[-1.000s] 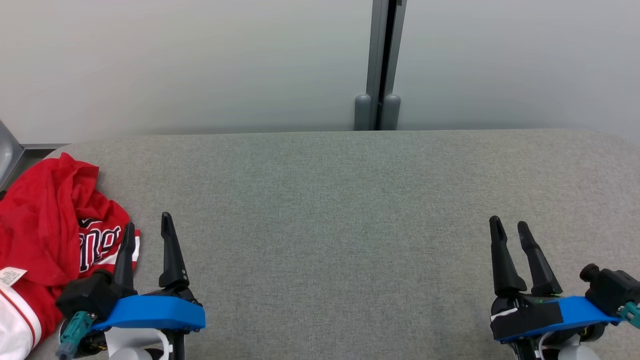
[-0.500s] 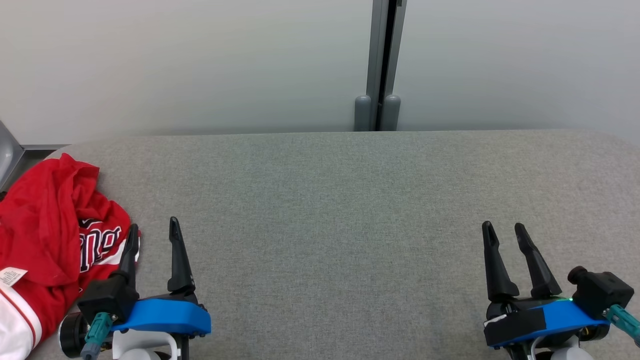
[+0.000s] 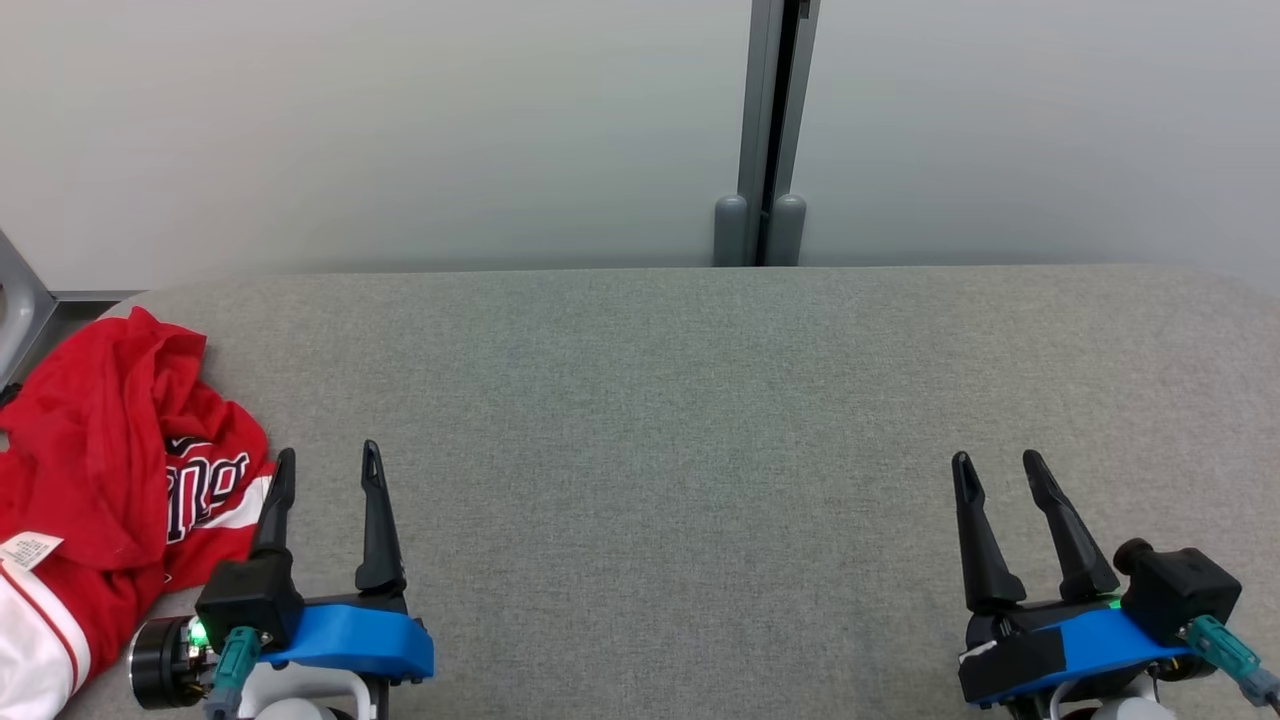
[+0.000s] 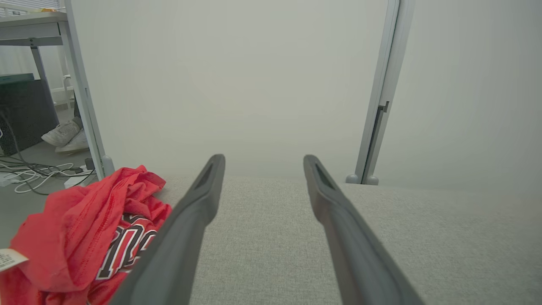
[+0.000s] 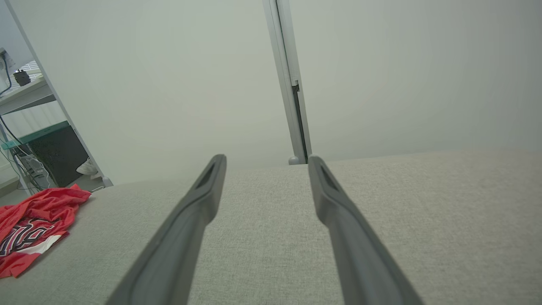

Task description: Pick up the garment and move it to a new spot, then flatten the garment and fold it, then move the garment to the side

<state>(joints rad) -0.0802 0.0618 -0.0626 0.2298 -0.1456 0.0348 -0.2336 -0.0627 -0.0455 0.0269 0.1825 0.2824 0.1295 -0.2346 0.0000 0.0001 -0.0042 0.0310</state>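
The left gripper [image 3: 330, 452] points forward, its two long dark fingers [image 3: 378, 520] nearly parallel and spread wide apart. The right gripper [image 3: 998, 457] leans slightly leftward, its jaws parted too. Behind each pair of fingers sits a blue wrist mount [image 3: 345, 635]; a green light [image 3: 197, 632] glows beside the left one.

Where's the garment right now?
In the head view the red garment lies crumpled at the left edge of the grey table, just left of the open left end effector, which holds nothing.

right gripper [image 5: 266, 159]: spread, empty | garment [image 5: 34, 220]: crumpled, far left on table [image 5: 423, 203]
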